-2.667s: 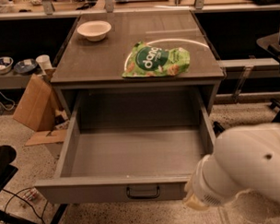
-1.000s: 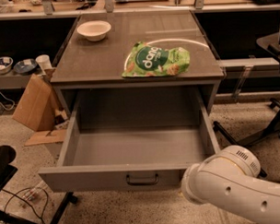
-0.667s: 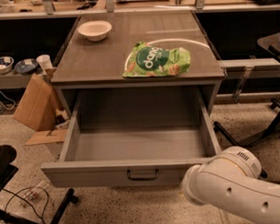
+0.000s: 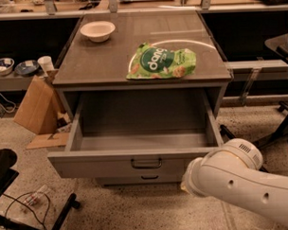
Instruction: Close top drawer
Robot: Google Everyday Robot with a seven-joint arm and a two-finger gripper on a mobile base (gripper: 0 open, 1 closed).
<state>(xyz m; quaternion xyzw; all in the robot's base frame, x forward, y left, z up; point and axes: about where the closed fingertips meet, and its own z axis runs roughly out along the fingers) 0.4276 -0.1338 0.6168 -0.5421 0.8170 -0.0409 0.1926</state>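
The top drawer point(image 4: 98, 165) is a wide grey box, empty inside, pulled partly out of the grey cabinet point(image 4: 142, 74). Its small dark loop handle point(image 4: 146, 162) sits at the centre of the front panel. My white arm point(image 4: 241, 189) reaches in from the lower right. The gripper point(image 4: 187, 180) is at the arm's tip, against the lower right part of the drawer's front panel, and is mostly hidden by the arm.
A green snack bag point(image 4: 162, 62) and a white bowl point(image 4: 98, 30) lie on the cabinet top. A lower drawer handle point(image 4: 149, 177) shows beneath. A cardboard box point(image 4: 35, 106) stands at the left. Cables and a dark chair base point(image 4: 29, 211) lie on the floor at the lower left.
The top drawer has slid inward toward the cabinet and now sticks out less. My arm has moved forward with the drawer front.
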